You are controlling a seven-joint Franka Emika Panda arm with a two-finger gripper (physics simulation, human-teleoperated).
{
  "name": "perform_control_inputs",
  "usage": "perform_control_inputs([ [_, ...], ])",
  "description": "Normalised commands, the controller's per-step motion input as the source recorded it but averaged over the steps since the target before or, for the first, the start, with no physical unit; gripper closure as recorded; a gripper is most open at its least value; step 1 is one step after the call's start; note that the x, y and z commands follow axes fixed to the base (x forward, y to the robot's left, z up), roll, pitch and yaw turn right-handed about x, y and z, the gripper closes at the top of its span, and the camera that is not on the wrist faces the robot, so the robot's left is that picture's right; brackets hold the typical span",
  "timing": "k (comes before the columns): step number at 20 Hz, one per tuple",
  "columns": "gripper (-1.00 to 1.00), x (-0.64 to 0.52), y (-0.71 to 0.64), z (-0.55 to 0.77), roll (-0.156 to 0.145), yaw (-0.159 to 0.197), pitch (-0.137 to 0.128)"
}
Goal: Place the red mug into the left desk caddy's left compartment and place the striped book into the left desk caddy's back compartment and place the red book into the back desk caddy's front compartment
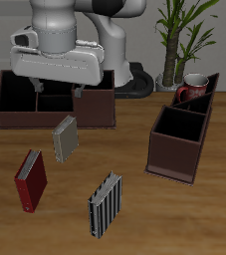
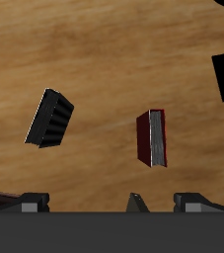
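On the wooden desk [image 1: 134, 149] the striped book [image 1: 106, 205] stands upright near the front, the red book [image 1: 30, 180] upright beside it; the jaws are open.

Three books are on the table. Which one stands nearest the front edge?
The striped book: black and light grey vertical stripes. The red book stands a little farther back, and the plain grey book farther back still.

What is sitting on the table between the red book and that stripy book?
Nothing: in both views only bare wooden table lies between the red book and the striped book. The plain grey book stands farther back, off that line.
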Motion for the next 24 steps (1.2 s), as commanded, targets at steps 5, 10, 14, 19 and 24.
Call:
perform_control_inputs([
  [5, -1.0, 0.2, -0.15, -0.07, -0.061, -0.026, 0.001],
  [10, -1.0, 0.28, 0.22, -0.08, -0.012, -0.035, -0.023],
  [14, -1.0, 0.23, 0.36, -0.1, -0.011, -0.04, -0.04],
  [19, -1.0, 0.12, 0.64, -0.14, 0.059, -0.077, -0.049],
  [24, -1.0, 0.23, 0.42, -0.06, 0.062, -0.029, -0.006],
])
